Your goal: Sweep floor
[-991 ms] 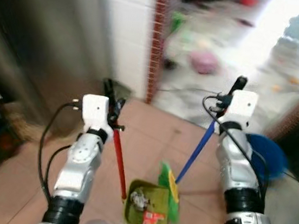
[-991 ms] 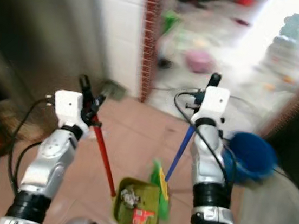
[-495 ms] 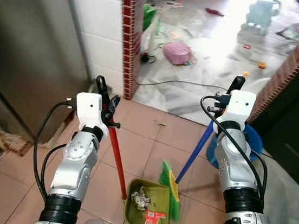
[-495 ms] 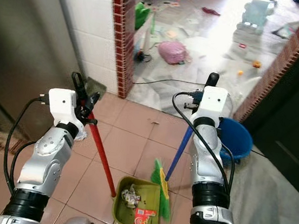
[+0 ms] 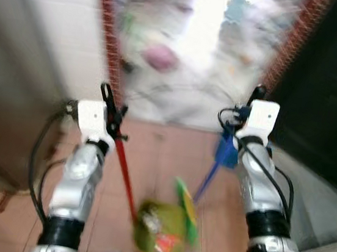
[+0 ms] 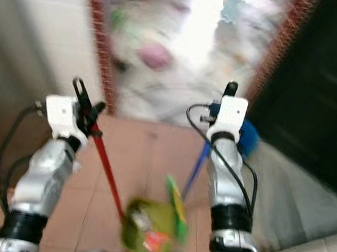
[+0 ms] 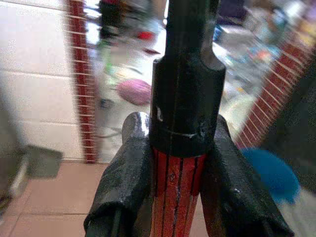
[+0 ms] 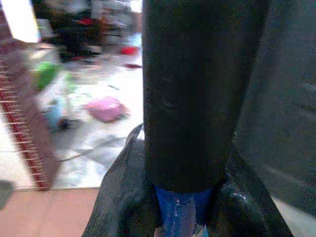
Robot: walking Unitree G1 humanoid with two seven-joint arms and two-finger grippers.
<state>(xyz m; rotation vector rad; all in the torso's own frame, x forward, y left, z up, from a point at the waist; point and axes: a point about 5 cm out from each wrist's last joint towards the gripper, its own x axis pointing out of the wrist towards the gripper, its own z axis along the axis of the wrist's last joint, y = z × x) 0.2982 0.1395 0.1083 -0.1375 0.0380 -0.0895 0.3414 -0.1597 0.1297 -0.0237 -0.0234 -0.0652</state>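
- Two tools held: left gripper [image 7: 173,163] fingers clamp the dustpan handle [image 5: 124,173]; right gripper [image 8: 185,197] fingers clamp the broom handle [image 5: 210,179].
- Dustpan [image 5: 161,234]: loaded with litter; best kept level while walking.

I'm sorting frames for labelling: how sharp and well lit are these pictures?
Left eye view: motion-blurred throughout, the doorway beyond blown out white, the green plastic dustpan smeared. Left wrist view: the red-handled stick is sharp, background soft. Right wrist view: dark and soft around the blue-handled broom.

Both eye views are smeared by blur. The litter in the green plastic dustpan [image 5: 158,234] cannot be identified. The bright room beyond the red brick doorway edge [image 5: 108,39] is reduced to coloured smudges. The blue round bucket [image 6: 248,136] is largely hidden behind the right arm.
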